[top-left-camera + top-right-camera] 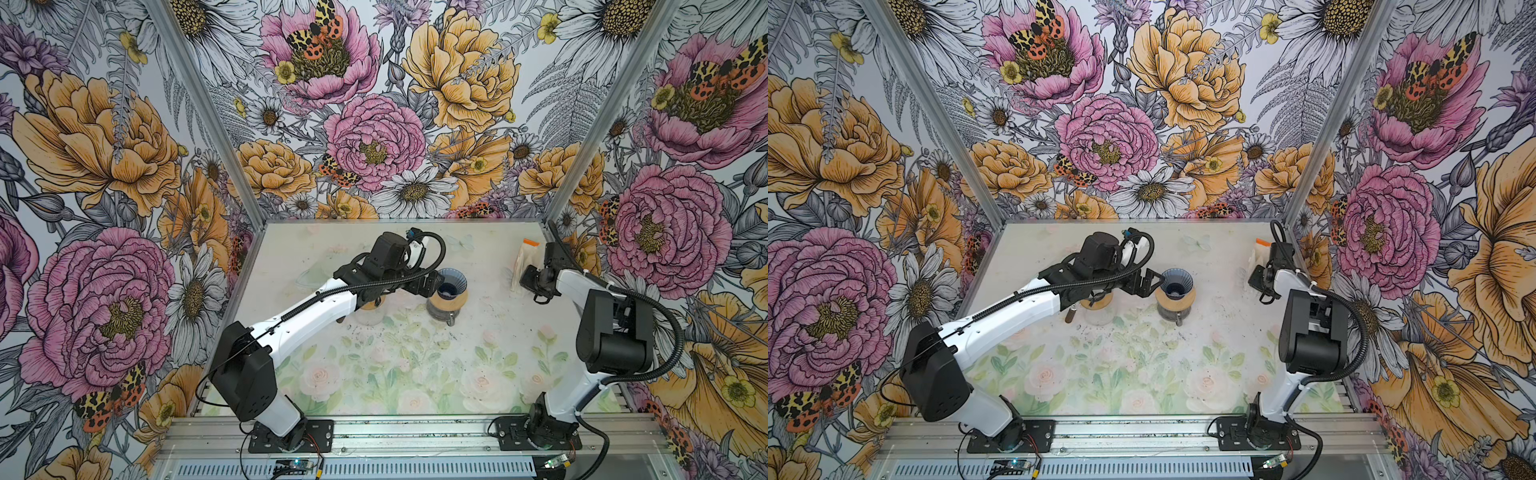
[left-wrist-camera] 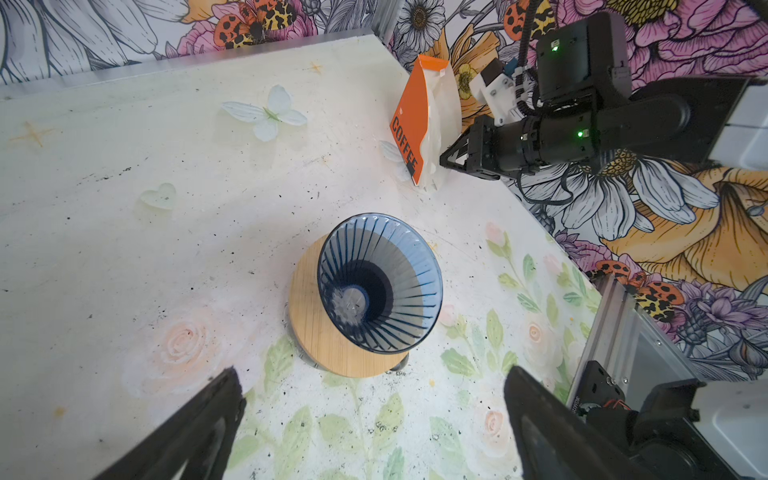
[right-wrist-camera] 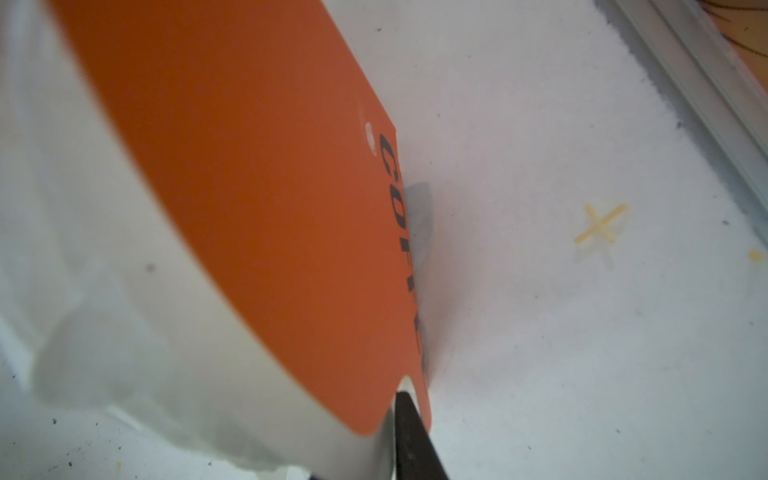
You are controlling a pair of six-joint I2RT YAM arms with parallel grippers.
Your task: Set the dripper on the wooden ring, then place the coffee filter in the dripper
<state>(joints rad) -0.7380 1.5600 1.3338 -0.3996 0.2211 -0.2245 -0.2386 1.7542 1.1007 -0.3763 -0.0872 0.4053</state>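
L arm [image 1: 316, 307] reaches from the near rail [image 1: 415, 432] out over mid-desk, wrist bent down. L claw [image 2: 374, 432] is spread wide, hanging near the blue ribbed see-through cone dripper [image 2: 380, 282], which sits on a round wooden collar [image 2: 316, 332] atop a glass carafe [image 1: 441, 312].

R arm [image 1: 611, 332] stands tall at the right side, forearm angled twd the far right corner. R claw [image 2: 445, 160] is low at the foot of the upright pack of white paper coffee filters w/ orange COFFEE card [image 2: 415, 124]. Its tips look close together against the pack; can't tell if they pinch paper.

Pack stands close to the right wall [image 1: 685, 208] & far edge, well apart from the dripper, w/ open pale floral desk [image 2: 124, 208] btwn them. Cone's ribbed inside shows bare down to its hole.
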